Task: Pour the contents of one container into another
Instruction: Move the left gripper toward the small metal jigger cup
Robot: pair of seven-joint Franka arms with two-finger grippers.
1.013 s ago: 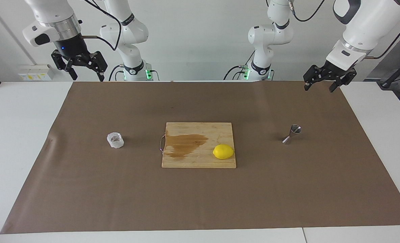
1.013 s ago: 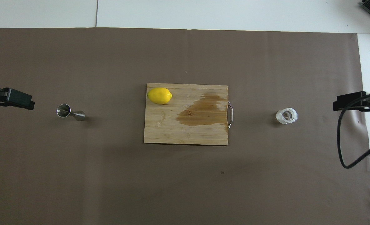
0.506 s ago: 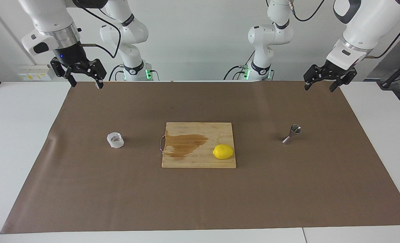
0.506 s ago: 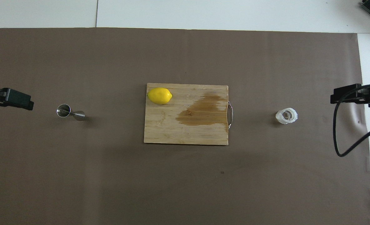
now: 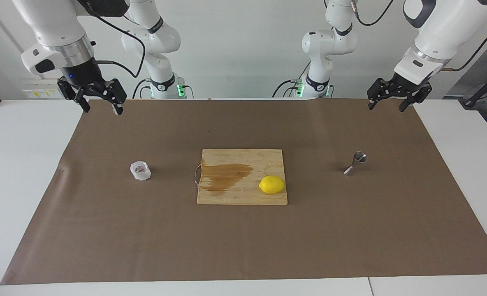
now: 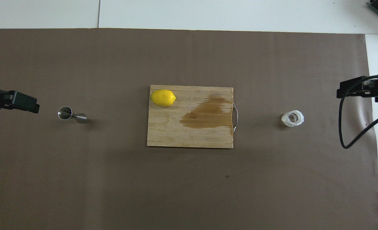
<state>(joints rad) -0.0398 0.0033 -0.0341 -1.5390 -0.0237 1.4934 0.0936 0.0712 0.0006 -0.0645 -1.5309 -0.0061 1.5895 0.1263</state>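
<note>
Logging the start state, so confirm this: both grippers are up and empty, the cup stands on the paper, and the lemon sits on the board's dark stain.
One thing is wrong. The lemon lies on the board beside the stain, on clean wood, as the overhead view shows. The rest holds: the left gripper and right gripper hang open and empty, and the cup stands on the paper.

The clear cup (image 5: 140, 170) (image 6: 293, 118) is small and squat, with whitish translucent walls and a brownish tint inside. It stands upright, mouth up, on the brown mat toward the right arm's end of the table. The steel jigger (image 5: 355, 163) (image 6: 71, 114) is shiny and hourglass-shaped, two cones joined at a narrow waist. It stands upright on the mat toward the left arm's end, well apart from the cup. Neither vessel is held.
</note>
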